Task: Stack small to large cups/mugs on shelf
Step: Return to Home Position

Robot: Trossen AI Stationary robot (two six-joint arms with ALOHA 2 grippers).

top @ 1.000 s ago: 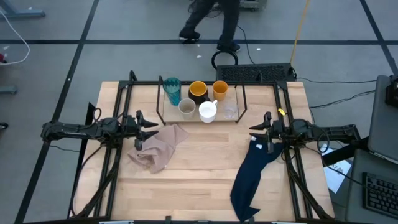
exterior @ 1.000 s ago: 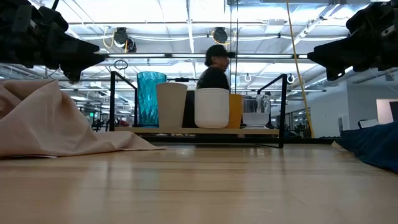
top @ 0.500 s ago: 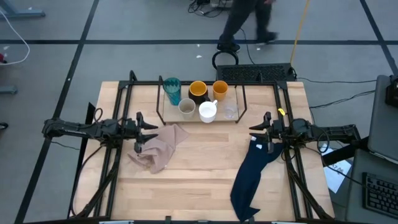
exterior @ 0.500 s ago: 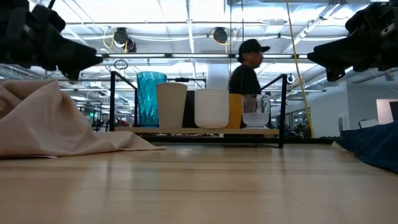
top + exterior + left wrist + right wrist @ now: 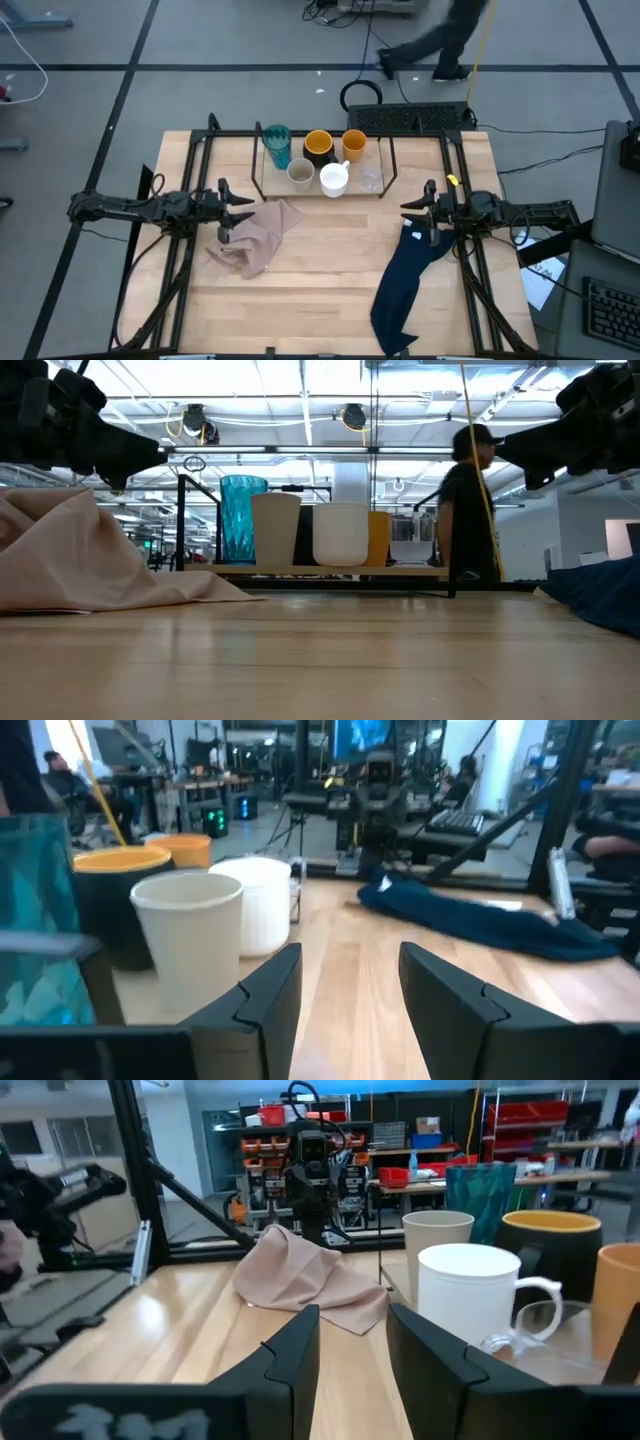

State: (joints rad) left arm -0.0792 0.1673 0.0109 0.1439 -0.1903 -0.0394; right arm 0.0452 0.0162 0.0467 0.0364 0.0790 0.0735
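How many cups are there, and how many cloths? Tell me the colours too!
Cups: 6 (teal glass, black mug that is yellow inside, orange cup, beige cup, white mug, clear cup)
Cloths: 2 (pink cloth, navy cloth)
Total: 8

- Even overhead light covers the counter [image 5: 320,290] in the high view; shadows on it are faint and soft.
- In the low view, bright ceiling lights [image 5: 300,385] backlight everything. The left gripper [image 5: 150,455] and right gripper [image 5: 505,455] are dark silhouettes, and the counter's near edge is out of focus.
- The person [image 5: 470,500] walking behind is smeared by motion.
- In the left wrist view the teal glass [image 5: 35,920] is blurred.
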